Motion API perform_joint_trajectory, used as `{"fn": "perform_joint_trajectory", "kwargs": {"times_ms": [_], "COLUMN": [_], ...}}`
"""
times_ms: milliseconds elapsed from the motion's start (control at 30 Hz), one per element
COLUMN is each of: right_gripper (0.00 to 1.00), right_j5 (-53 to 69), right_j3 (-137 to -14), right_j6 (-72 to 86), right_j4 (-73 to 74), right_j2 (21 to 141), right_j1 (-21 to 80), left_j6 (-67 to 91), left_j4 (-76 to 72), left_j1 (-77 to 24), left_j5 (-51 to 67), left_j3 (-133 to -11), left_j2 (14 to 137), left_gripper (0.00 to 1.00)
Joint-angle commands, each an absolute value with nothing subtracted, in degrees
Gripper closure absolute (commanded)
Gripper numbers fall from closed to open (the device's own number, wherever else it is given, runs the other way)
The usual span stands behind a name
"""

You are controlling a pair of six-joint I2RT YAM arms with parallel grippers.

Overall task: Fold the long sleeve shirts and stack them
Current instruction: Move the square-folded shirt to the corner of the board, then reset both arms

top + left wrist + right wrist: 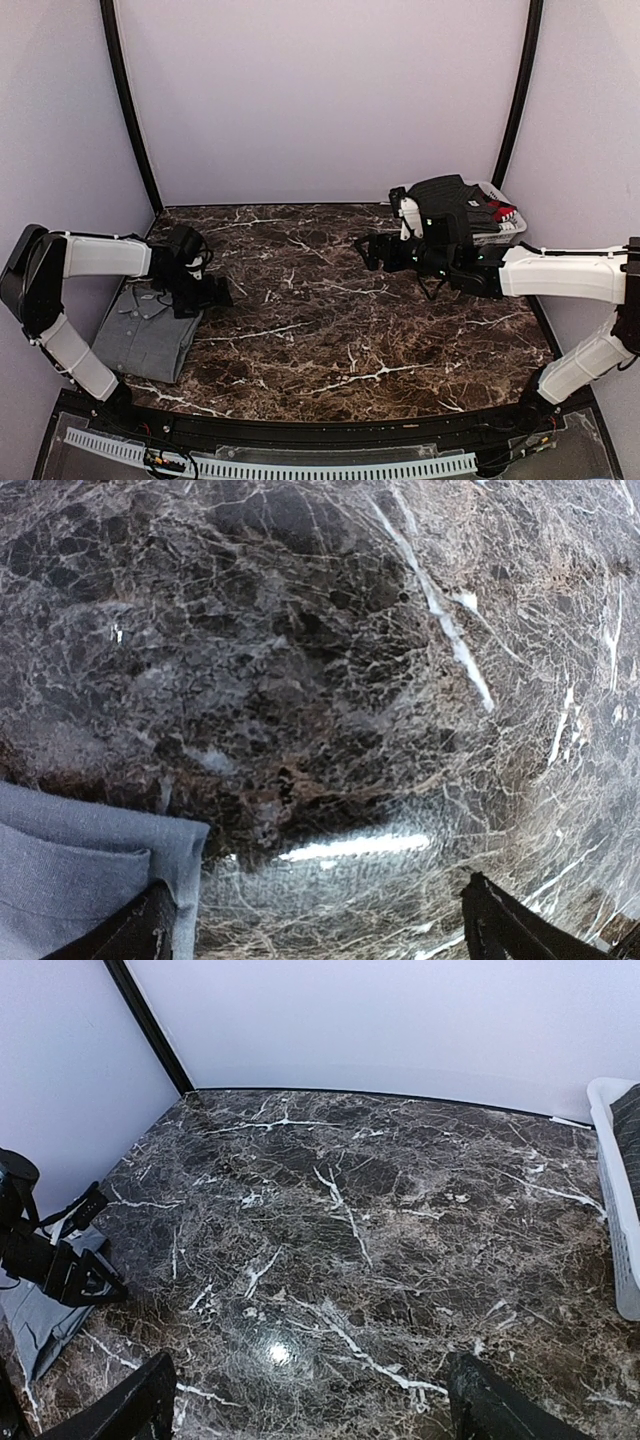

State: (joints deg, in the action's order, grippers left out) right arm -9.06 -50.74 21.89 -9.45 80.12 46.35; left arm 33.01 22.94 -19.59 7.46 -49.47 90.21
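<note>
A folded mid-grey collared shirt [145, 328] lies at the left edge of the marble table; its corner shows in the left wrist view [80, 870] and the right wrist view [40, 1315]. A dark shirt [450, 197] is heaped in the white basket [508, 226] at the back right. My left gripper [215, 292] is open and empty just right of the grey shirt, low over the table. My right gripper [365, 252] is open and empty over the table's middle, left of the basket.
The white basket also holds something red [505, 212]; its rim shows in the right wrist view [612, 1190]. Black frame posts [130, 110] stand at the back corners against pale walls. Bare marble [330, 330] lies between the arms.
</note>
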Motion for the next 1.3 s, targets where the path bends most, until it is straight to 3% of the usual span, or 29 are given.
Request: {"fn": "perform_joint_trajectory", "kwargs": {"times_ms": [0,633,867,1267], "right_gripper": [0.09,0.08,0.02,0.01], "right_j5": [-10.22,-10.97,-11.50,-14.48], "right_j3": [-51.90,-53.50,-53.49,-53.22], "right_j6": [22.29,24.97,26.48,26.68], "right_j4": [-9.47,-7.59,-7.60,-5.35], "right_j2": [79.32,79.61,78.46,72.53], "right_j1": [46.05,46.08,46.05,46.06], "left_j6": [31.08,26.00,25.07,24.92], "left_j4": [25.17,23.74,19.97,11.01], "left_j1": [-19.19,-21.42,-26.05,-32.04], "left_j5": [7.69,13.52,13.03,12.84], "left_j3": [-51.35,-60.86,-64.89,-68.86], "left_j2": [90.50,85.70,85.17,85.56], "left_gripper": [0.01,0.01,0.01,0.01]}}
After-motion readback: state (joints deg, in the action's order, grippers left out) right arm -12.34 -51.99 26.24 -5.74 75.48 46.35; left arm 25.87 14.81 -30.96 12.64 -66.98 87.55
